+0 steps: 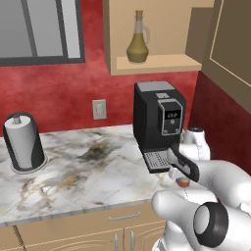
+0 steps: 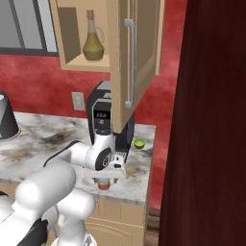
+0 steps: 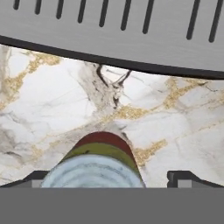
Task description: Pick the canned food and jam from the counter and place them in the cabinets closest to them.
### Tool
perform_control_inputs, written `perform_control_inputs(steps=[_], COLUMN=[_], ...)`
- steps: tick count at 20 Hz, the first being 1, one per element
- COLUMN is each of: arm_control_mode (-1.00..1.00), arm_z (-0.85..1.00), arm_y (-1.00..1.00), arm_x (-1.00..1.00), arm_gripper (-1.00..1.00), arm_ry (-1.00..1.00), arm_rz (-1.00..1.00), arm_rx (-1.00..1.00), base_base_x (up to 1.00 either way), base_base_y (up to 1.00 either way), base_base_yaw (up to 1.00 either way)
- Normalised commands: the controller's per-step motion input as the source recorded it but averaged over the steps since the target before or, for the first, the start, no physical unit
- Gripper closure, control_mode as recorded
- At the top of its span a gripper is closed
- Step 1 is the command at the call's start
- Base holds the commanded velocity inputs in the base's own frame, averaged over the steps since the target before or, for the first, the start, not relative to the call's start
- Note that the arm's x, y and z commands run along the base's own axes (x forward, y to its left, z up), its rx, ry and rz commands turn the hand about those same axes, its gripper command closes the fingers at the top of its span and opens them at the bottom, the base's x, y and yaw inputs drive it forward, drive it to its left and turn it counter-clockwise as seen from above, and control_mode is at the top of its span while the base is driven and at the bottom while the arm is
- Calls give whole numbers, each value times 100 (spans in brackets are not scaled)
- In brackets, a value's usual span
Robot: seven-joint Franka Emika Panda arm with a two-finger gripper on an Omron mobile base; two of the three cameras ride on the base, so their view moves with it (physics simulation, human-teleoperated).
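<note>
Now gripper (image 3: 107, 180) directly over jam (image 3: 94, 164) on counter (image 1: 88, 171), jaws spread wide either side of lid, not clamped. Coffee machine (image 1: 159, 122) just behind.

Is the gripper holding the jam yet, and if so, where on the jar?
Nothing is held. The gripper is open, its fingertips standing wide on either side of the jam lid, with the jar resting on the counter.

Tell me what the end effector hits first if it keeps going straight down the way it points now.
Most likely the jam: the open end effector straddles its lid, one fingertip either side. Below that, the counter.
</note>
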Motion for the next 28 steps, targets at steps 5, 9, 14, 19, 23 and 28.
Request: perform_control_inputs(steps=[5,9,14,19,23,28], arm_control_mode=[-100,-100,-100,-100,-100,-100], arm_z=[-19,5,49,68,65,70], arm_y=[10,0,0,0,3,5], arm_x=[-3,-5,-13,-18,-25,-8], arm_gripper=[100,100,100,100,100,100], arm_ry=[0,-3,-7,-7,-6,-1], arm_rz=[1,0,-1,0,1,0], arm_rx=[-1,0,2,1,0,0], base_base_x=[0,0,0,0,0,0], base_base_y=[0,0,0,0,0,0], base_base_yaw=[0,0,0,0,0,0])
